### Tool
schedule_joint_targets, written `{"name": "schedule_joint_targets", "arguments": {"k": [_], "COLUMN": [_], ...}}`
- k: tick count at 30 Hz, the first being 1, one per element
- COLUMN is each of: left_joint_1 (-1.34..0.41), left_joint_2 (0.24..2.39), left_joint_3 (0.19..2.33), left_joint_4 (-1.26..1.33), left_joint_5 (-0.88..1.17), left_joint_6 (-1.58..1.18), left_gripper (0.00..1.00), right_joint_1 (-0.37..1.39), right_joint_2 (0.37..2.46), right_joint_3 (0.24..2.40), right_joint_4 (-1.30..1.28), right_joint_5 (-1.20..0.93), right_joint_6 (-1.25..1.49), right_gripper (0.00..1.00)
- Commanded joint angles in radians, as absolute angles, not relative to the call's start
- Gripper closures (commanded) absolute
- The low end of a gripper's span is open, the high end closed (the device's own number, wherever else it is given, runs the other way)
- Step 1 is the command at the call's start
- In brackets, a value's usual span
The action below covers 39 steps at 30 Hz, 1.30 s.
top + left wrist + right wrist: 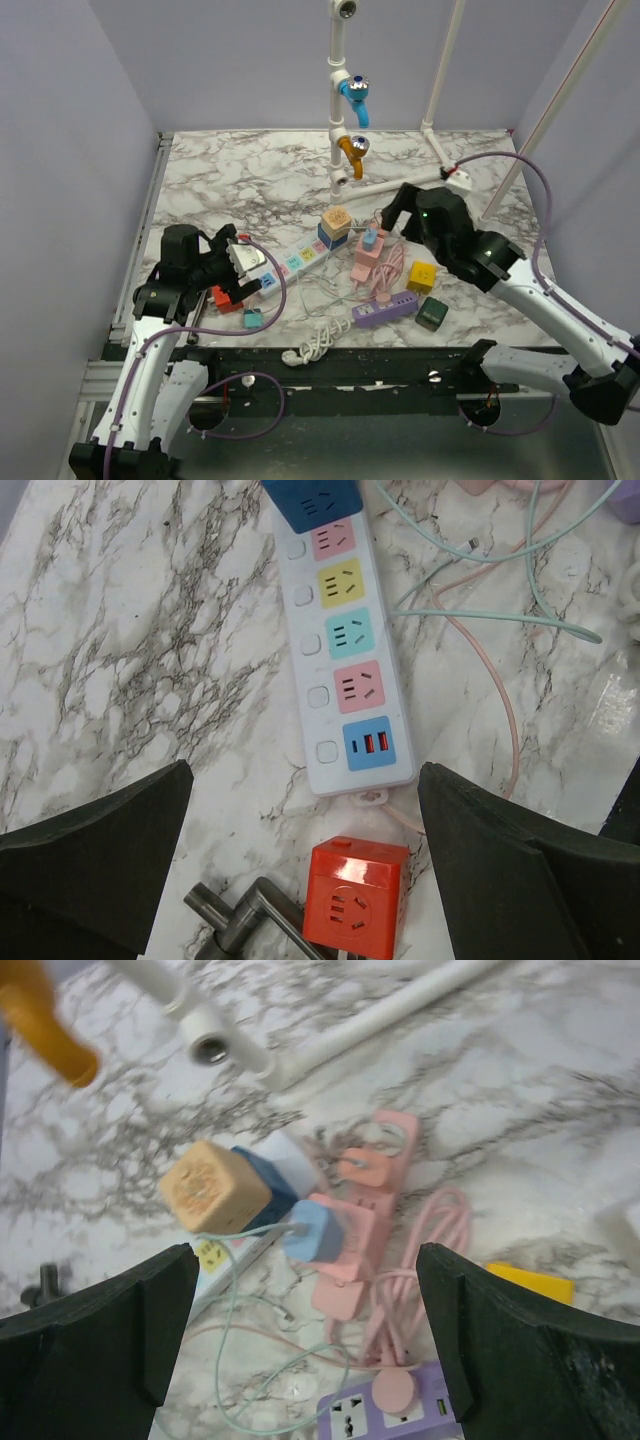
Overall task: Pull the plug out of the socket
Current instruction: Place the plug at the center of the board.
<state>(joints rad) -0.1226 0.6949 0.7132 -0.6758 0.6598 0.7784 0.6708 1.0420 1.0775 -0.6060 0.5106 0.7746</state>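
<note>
Right wrist view: right gripper (305, 1252) fingers spread wide, gripping nothing, hanging over and clear of the light blue plug (305, 1230). Plug stands seated in the pink socket strip (350, 1260), not pulled out, with a mint cable (250, 1355) leaving its side. A pink adapter (362, 1168) sits further along the same strip. Just left of the blue plug: tan cube (213, 1188) on a dark blue cube (268, 1190). Pink cable coil (430, 1230) right of the strip, purple strip (395, 1410) nearer, yellow block (530, 1282) at right, white pipe (330, 1035) and orange tap (45, 1020) beyond. Top view: right wrist pitched down toward the pink strip from its far right side, forearm running back down-right to a bent elbow, upper arm dropping to the base at the near table edge. Left gripper (305, 768) fingers also spread wide, empty, hovering over the near end of the white power strip (345, 650), the end with the USB ports. Red cube socket (355, 905) and a grey metal handle (250, 910) lie just past that end, nearest the wrist. Top view: left wrist points right across the marble table (240, 180), forearm folded over the raised upper arm, base at near left. Arms well apart; plug and pink strip sit mid-table between them, nearer the right gripper.
</note>
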Motion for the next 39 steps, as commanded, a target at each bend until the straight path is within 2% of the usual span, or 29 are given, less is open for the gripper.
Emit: {"name": "schedule_joint_targets", "arguments": {"k": [1, 5, 12, 19, 27, 39], "left_joint_1": [-0.135, -0.135, -0.136, -0.137, -0.138, -0.137], "left_joint_2": [0.692, 0.679, 0.570, 0.566, 0.547, 0.541], "left_joint_3": [0.715, 0.709, 0.653, 0.672, 0.663, 0.667], "left_joint_4": [-0.662, -0.635, -0.586, -0.619, -0.619, -0.600], "left_joint_5": [0.644, 0.645, 0.708, 0.699, 0.711, 0.714], "left_joint_6": [0.773, 0.737, 0.717, 0.721, 0.712, 0.687], "left_gripper": [0.02, 0.01, 0.01, 0.02, 0.01, 0.02], "right_joint_1": [0.877, 0.986, 0.987, 0.988, 0.987, 0.987], "right_joint_2": [1.152, 1.284, 1.571, 1.762, 1.774, 1.700], "right_joint_3": [1.159, 1.260, 1.423, 1.498, 1.432, 1.275], "right_joint_4": [-0.460, -0.425, -0.440, -0.435, -0.354, -0.332], "right_joint_5": [0.599, 0.612, 0.612, 0.673, 0.765, 0.697], "right_joint_6": [0.531, 0.406, 0.294, 0.238, 0.238, 0.401], "right_gripper": [0.00, 0.00, 0.00, 0.00, 0.00, 0.00]}}
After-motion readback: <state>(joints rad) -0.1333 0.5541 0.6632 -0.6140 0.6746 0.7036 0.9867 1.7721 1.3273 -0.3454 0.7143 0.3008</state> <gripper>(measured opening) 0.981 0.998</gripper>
